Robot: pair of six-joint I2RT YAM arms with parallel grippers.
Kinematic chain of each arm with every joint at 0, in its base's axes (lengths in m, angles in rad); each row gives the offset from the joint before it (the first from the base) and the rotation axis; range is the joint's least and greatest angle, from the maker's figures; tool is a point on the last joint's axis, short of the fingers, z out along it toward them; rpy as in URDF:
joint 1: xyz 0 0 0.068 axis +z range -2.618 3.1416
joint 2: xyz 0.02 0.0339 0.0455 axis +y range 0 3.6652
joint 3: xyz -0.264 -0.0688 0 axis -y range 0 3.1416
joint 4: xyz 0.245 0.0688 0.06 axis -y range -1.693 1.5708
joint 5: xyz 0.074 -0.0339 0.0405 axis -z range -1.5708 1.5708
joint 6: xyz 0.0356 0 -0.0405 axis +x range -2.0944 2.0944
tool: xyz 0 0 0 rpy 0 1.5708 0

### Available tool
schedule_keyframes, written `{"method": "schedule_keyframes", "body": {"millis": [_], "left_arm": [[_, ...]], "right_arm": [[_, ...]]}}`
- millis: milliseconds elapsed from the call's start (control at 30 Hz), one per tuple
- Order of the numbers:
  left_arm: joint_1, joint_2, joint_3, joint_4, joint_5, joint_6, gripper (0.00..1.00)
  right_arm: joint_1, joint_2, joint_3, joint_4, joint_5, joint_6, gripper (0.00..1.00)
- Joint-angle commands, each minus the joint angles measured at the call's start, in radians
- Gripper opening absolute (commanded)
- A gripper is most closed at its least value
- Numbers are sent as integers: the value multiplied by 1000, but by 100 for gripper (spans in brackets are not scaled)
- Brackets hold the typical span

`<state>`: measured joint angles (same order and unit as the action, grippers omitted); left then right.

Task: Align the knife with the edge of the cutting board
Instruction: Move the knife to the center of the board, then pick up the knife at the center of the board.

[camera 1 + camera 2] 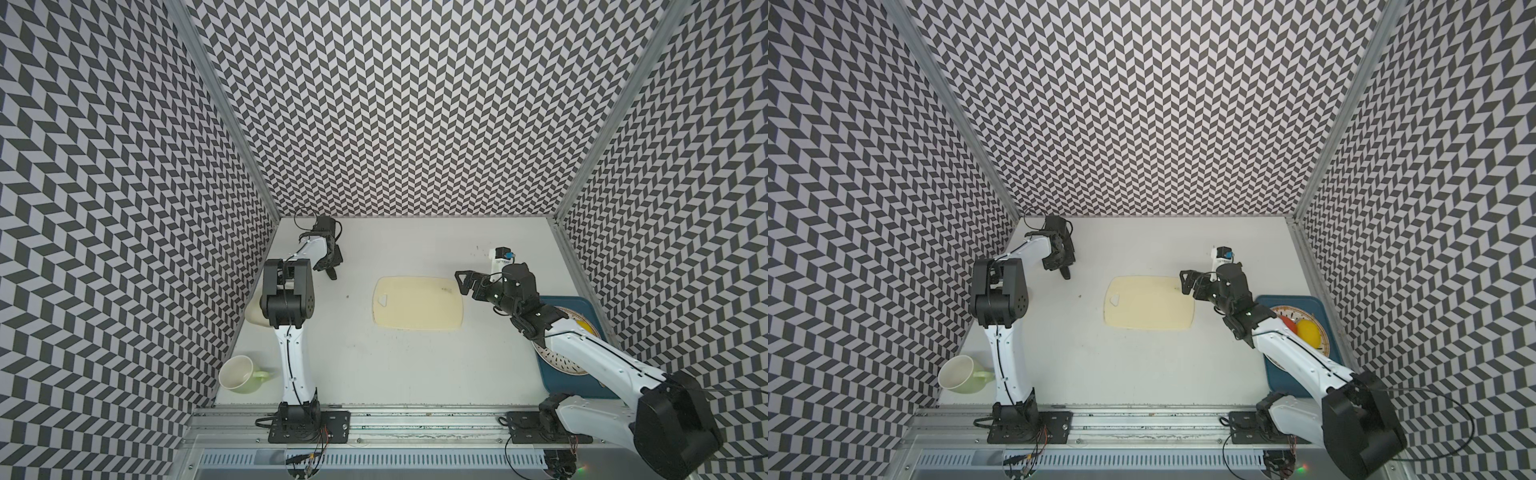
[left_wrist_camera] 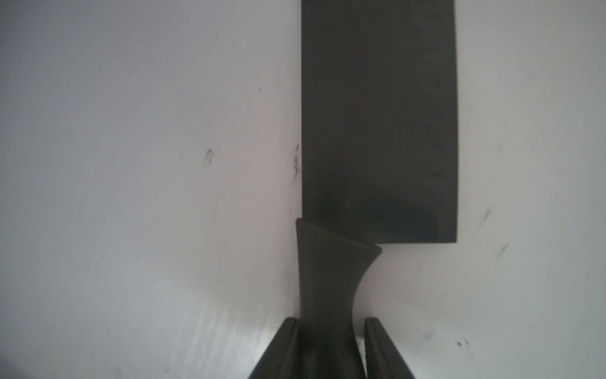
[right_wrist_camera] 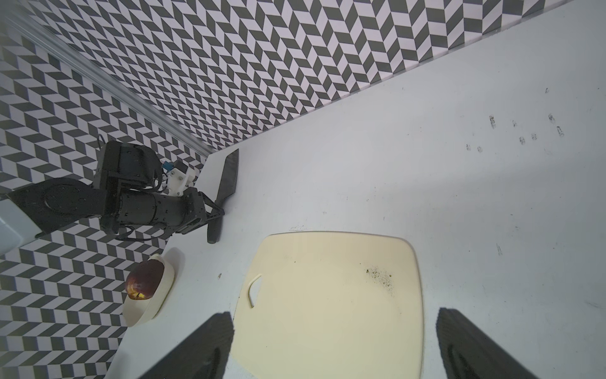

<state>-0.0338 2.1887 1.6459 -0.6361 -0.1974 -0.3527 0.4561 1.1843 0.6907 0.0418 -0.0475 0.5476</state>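
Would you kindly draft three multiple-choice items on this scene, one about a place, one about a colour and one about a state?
1. Where is the knife relative to the cutting board? A on it; B on the table, apart from it, near the far left corner; C under it.
2. What colour is the mug outside? A red; B pale green; C black.
3. How is the right gripper? A shut on the knife; B shut on the board; C open, holding nothing.
Key: 1 B, bare table shows between knife and board; 2 B, its wall and handle are green; 3 C, its jaws stand wide apart above the board.
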Motion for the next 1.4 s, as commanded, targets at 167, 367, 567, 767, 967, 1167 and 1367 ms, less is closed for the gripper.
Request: {"method": "schedule_keyframes", "body": {"millis": [167, 367, 567, 767, 967, 1167, 1367], "left_arm": [[-128, -179, -305, 6, 22, -51, 33], [-204, -346, -535, 36, 81, -122, 34], [-226, -435, -586, -3, 65, -117, 49], [-218, -346, -448, -79, 40, -89, 59], [-180, -247, -353, -131, 31, -71, 56], [-157, -271, -366, -132, 50, -70, 45], [-158, -261, -367, -146, 64, -64, 46]], "right_arm": [[6, -52, -5, 23, 21, 14, 100], [6, -65, -8, 24, 13, 16, 100], [6, -79, -14, 26, 13, 20, 100], [6, -76, -11, 26, 7, 20, 100], [6, -78, -12, 25, 9, 20, 100], [6, -84, -9, 14, 21, 28, 100], [6, -85, -14, 17, 38, 32, 100]]}}
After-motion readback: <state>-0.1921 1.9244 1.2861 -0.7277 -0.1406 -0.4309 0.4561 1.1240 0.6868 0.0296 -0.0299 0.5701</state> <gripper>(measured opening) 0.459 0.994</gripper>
